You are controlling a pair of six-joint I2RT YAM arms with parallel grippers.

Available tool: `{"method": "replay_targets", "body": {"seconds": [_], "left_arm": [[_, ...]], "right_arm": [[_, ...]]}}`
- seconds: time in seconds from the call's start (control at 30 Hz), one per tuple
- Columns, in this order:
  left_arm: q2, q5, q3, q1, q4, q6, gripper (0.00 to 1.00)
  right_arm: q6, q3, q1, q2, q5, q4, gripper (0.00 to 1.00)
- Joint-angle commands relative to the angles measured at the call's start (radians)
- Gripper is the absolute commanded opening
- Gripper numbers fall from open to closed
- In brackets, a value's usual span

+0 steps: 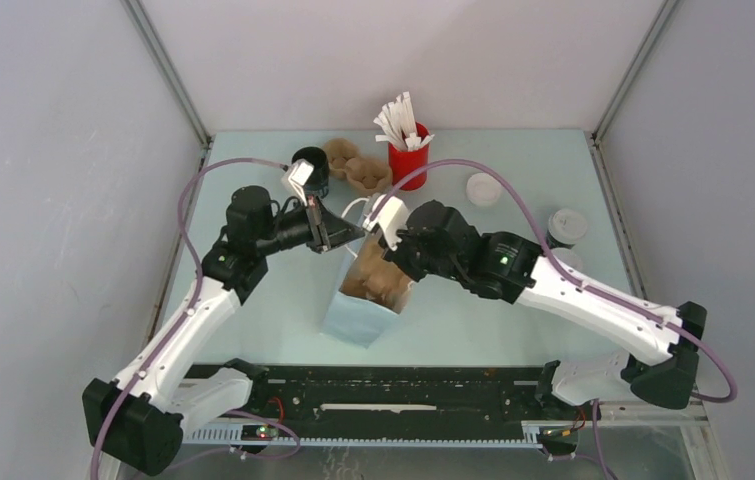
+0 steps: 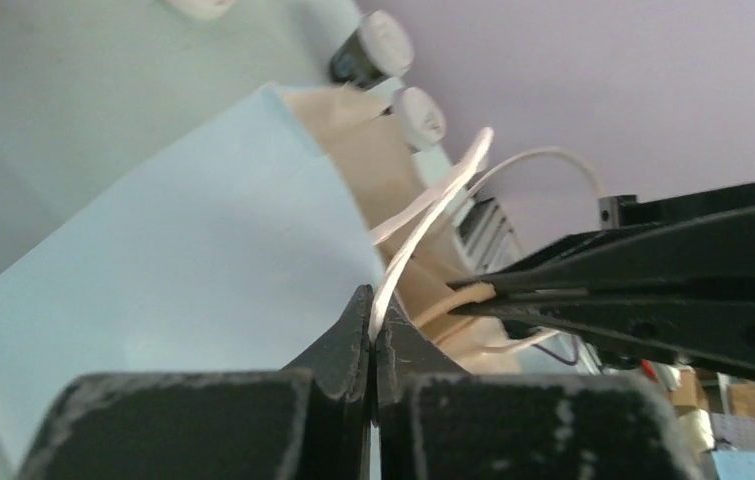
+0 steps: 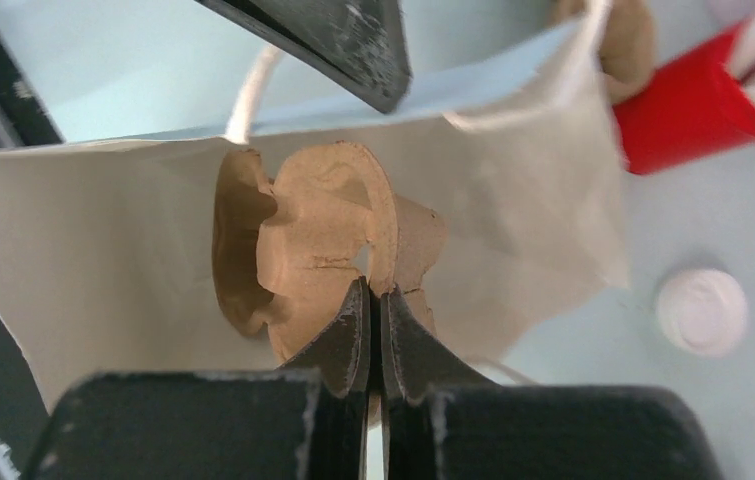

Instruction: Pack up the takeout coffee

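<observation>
The pale blue paper bag stands open in the middle of the table, leaning a little, with both arms meeting over its mouth. The left gripper is clenched on one white handle of the bag, the strap pinched right between its fingertips. The right gripper reaches down into the bag and is clamped on the edge of a brown pulp cup carrier that sits inside against the bag's inner wall.

The takeout coffee, a dark cup under a white lid, stands upright near the right edge of the table, well apart from the bag and touched by neither arm. Just beside it there looks to be a second lidded cup, though the right arm hides most of it from above.

At the far side stand a red holder full of white sticks, more brown carriers, a lidless black cup, and a loose white lid lying flat.
</observation>
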Motion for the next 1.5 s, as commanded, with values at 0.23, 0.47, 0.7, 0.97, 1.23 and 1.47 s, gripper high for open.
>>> {"method": "replay_targets", "body": {"seconds": [0.23, 0.47, 0.7, 0.97, 1.23, 1.47], "left_arm": [[-0.062, -0.220, 0.116, 0.004, -0.368, 0.249, 0.00], [-0.079, -0.240, 0.136, 0.005, -0.352, 0.223, 0.00], [-0.085, -0.232, 0.128, 0.005, -0.349, 0.223, 0.00], [-0.101, -0.239, 0.114, 0.005, -0.354, 0.233, 0.00], [-0.112, -0.250, 0.107, 0.005, -0.356, 0.242, 0.00], [-0.120, -0.249, 0.094, 0.005, -0.358, 0.244, 0.00]], "right_arm": [[-0.057, 0.008, -0.012, 0.122, -0.226, 0.115, 0.00], [-0.029, 0.043, -0.045, 0.171, -0.234, 0.080, 0.00], [-0.036, 0.054, -0.055, 0.202, -0.266, 0.065, 0.00], [-0.050, 0.082, -0.059, 0.242, -0.275, 0.048, 0.02], [-0.067, 0.096, -0.060, 0.255, -0.232, 0.036, 0.08], [-0.054, 0.135, -0.055, 0.267, -0.124, 0.029, 0.44]]}}
